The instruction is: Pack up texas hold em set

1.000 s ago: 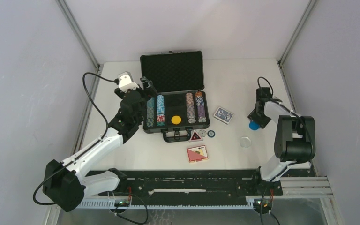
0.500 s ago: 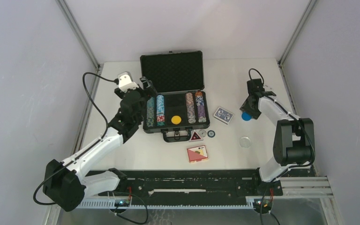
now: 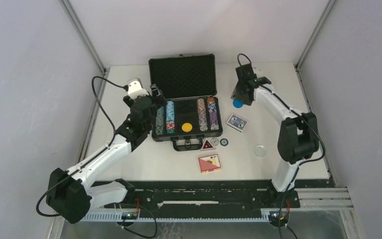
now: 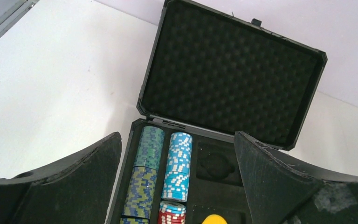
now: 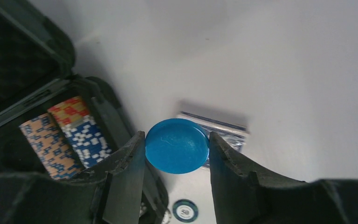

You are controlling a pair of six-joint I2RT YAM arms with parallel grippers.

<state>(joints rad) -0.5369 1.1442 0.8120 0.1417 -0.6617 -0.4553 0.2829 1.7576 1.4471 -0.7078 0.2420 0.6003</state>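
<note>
The black briefcase (image 3: 152, 102) lies open in the middle of the table, foam lid (image 4: 233, 74) up. Rows of poker chips (image 3: 165, 118) fill its left and right slots, and a yellow round button (image 3: 186, 127) sits in the centre. My left gripper (image 3: 157, 95) hovers open over the left chip rows (image 4: 179, 158), holding nothing. My right gripper (image 5: 177, 140) is shut on a blue round button (image 5: 177, 145), held in the air just right of the case above the blue card deck (image 3: 237, 122). A red card deck (image 3: 209, 163) and a triangular button (image 3: 208, 145) lie in front of the case.
Two loose chips (image 3: 219, 142) rest by the case's front right corner. A clear round disc (image 3: 260, 150) lies further right. Frame posts stand at the table's far corners, with walls close on both sides.
My right arm has swung from the table's right side leftward and away, carrying the blue button to beside the case. The left arm has barely moved.
</note>
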